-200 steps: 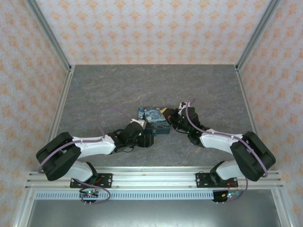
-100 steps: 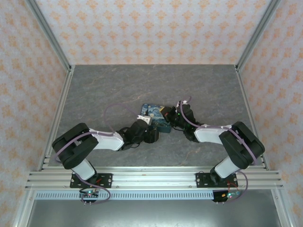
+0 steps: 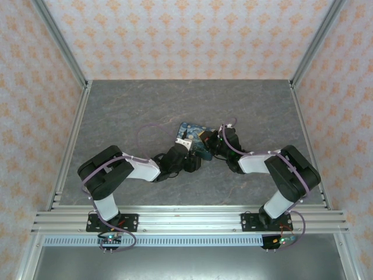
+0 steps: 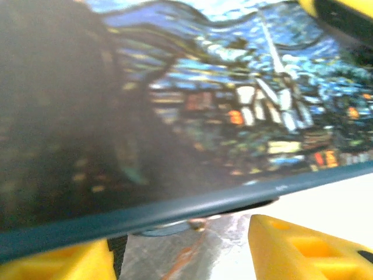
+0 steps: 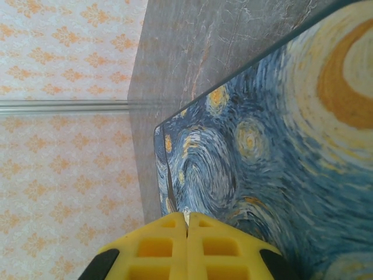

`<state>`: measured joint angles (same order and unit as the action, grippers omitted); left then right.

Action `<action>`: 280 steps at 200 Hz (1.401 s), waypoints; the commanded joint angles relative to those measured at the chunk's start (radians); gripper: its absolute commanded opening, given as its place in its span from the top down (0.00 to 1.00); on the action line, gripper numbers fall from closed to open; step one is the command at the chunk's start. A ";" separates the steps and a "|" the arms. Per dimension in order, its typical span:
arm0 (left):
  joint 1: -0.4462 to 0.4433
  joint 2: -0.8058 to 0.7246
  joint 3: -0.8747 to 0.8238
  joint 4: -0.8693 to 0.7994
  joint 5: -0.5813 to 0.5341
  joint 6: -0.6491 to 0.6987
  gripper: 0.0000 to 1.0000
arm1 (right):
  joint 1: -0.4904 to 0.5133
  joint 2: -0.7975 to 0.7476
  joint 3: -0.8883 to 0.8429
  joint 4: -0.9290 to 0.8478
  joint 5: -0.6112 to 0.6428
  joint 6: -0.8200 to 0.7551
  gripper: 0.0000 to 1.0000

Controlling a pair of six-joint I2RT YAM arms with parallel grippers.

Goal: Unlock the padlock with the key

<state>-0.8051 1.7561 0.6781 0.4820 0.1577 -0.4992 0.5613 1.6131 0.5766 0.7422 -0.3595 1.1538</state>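
With left gripper (image 4: 180, 254) partly spread, empty, fingers (image 4: 303, 245) just below the near edge of the printed box (image 4: 233, 116), mid-table; with right gripper (image 5: 187, 242) pinched shut at its far side. Could shove or tilt the block by closing off-centre.

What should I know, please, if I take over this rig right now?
Left gripper: jaws open, fingers spaced apart along the near edge of the printed box.
Right gripper: jaws shut, tips over the box's printed top, close to one edge. I cannot tell whether they pinch the key.
Printed box: on the table, mid-way between the two arms.
Done: both arms are at the box.
Left: steady the padlock, then insert the key and turn it.
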 commanded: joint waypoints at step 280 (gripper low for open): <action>0.040 0.058 0.004 0.311 0.168 -0.265 0.47 | -0.012 0.031 -0.017 0.068 0.008 0.026 1.00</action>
<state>-0.7593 1.8412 0.6872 0.7181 0.3077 -0.7212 0.5533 1.6211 0.5713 0.7715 -0.3592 1.1713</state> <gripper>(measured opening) 0.528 0.048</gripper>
